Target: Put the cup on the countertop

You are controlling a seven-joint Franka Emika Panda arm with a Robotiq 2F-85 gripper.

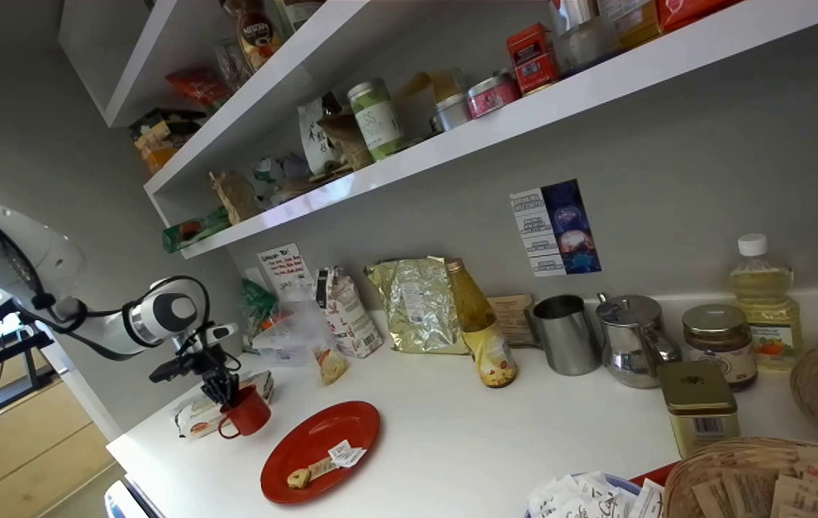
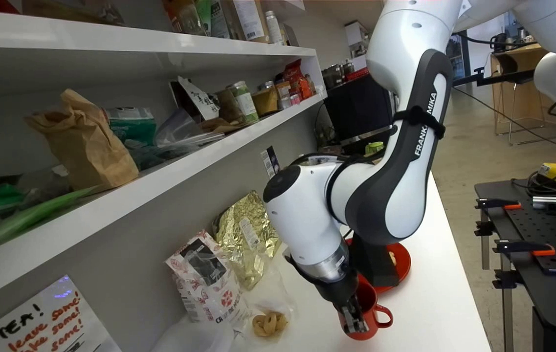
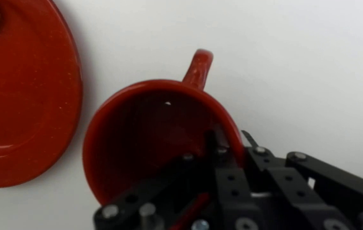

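Note:
The small red cup [image 1: 252, 413] shows in both exterior views, also here [image 2: 367, 304], at the end of the arm over the white countertop [image 1: 444, 432]. In the wrist view I look down into the cup [image 3: 155, 134]; it looks empty and its handle points up the picture. My gripper [image 3: 231, 138] is shut on the cup's wall, with one finger inside and one outside the rim. The gripper also shows in both exterior views [image 1: 223, 392] [image 2: 353, 319]. I cannot tell whether the cup's base touches the countertop.
A red plate [image 1: 355, 424] with a biscuit and paper packets lies beside the cup. A white packet [image 1: 193, 419] lies just behind it. Bags, a yellow bottle [image 1: 488, 338] and a grey metal canister [image 1: 568, 334] stand along the wall under the shelves [image 1: 322, 194].

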